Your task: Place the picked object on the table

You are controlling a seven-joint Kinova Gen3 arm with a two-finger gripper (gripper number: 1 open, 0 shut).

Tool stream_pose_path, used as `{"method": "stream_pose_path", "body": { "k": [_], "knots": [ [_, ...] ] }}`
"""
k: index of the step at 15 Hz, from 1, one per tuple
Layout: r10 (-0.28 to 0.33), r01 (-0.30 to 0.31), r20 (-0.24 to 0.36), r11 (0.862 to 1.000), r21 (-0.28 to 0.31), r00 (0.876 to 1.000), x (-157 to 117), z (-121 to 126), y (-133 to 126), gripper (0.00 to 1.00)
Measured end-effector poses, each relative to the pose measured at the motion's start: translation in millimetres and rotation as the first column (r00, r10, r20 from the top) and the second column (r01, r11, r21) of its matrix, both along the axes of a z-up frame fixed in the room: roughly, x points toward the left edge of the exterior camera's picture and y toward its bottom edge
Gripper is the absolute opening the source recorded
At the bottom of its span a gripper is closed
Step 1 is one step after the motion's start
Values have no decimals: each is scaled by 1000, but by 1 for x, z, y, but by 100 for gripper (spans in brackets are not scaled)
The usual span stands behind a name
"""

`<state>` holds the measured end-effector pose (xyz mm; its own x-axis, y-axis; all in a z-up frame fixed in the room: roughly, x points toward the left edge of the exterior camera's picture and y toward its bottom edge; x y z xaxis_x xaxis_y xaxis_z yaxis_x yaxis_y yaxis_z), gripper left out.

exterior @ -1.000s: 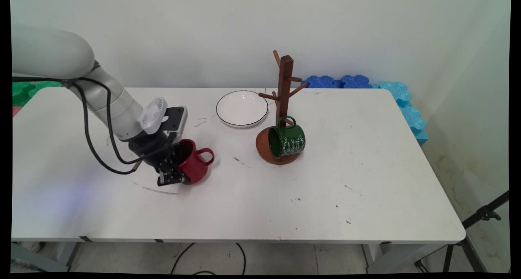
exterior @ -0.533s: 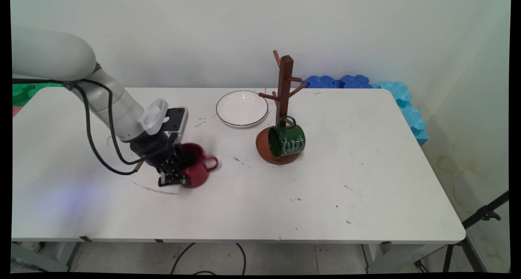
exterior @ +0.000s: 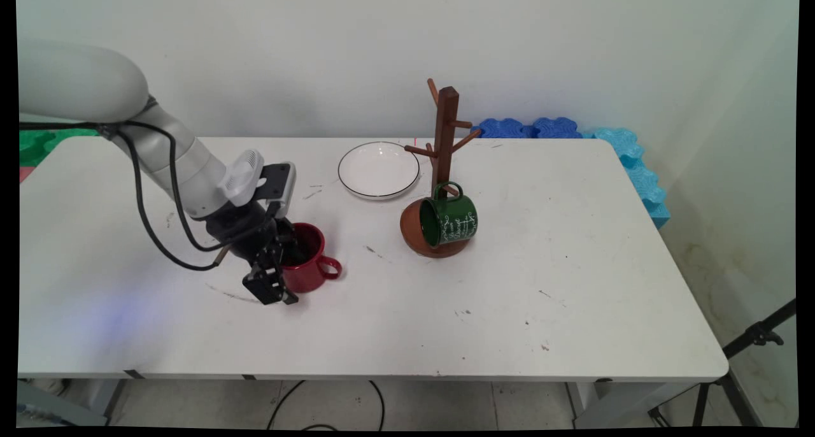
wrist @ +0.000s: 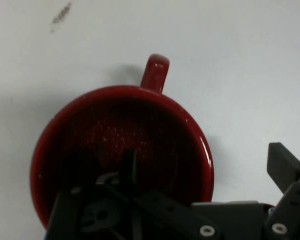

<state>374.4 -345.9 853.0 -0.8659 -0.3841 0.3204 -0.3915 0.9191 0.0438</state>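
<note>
The black gripper (exterior: 275, 283) is reaching down over the near-left rim of a red mug (exterior: 311, 266) that is standing upright on the white bench (exterior: 573, 335), its handle pointing toward the picture's right in the main view. In the hand view the red mug (wrist: 121, 150) is filling most of the frame with its dark inside showing, and the fingers are standing spread: one finger (wrist: 130, 165) is reaching down inside the cup, while the other (wrist: 285, 167) is sitting outside the wall, with the rim passing between them. Whether either finger is actually touching the wall is hard to tell from here, though they appear to be apart from it. Black cables (exterior: 149, 217) are hanging from the white arm to the left of the mug. Well to the right, a wooden mug tree (exterior: 442, 169) is standing on its round base, with a green enamel mug (exterior: 453, 219) hanging by its handle from a low peg, mouth turned to the left. A white plate with a dark rim (exterior: 378, 170) is lying just beside the tree, on its far-left side. Blue foam pieces (exterior: 627, 163) are lying beyond the bench's far right corner.
</note>
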Motion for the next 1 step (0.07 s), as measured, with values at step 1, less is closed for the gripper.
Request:
{"method": "stream_pose_path", "body": {
  "k": [1],
  "knots": [
    [12,-12,-12,1000,3,1000,0,4,0,100]
  ]
}}
